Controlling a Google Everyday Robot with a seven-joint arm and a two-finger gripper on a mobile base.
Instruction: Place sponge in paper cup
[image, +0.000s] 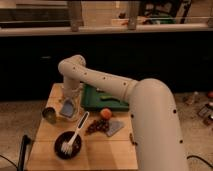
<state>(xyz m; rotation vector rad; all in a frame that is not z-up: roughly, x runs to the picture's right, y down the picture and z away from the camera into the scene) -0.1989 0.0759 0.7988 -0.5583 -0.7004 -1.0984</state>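
The gripper (70, 100) hangs straight down from the bent white arm (107, 85) over the left side of the wooden table (50, 152), and whether it is open or closed around anything cannot be told, because its lower end merges with the pale shapes beneath it. Right under it sits the sponge (67, 107), a light blue-grey pad, seemingly tilted and lying within or against the paper cup (68, 114), whose white wall shows around and below it; I cannot say whether the pad rests fully inside or only leans on the rim. By its look the sponge should be light, soft and easily squashed, not fragile, perhaps a little slick on its face, so a pinch across its short sides near the middle would suit it, and being flat it may need to go in edge first or bent. The cup is thin and light and could tip or slide if pushed sideways. Just left of it stands a small dark metallic cup (49, 115), contents unseen. Nearer the front a dark bowl (67, 145) holds a white brush (76, 135) leaning on its rim. Behind, a green tray (100, 103) carries something greenish; beside it lie an orange (105, 113), dark grapes (97, 126) and a duller grey pad (115, 128)
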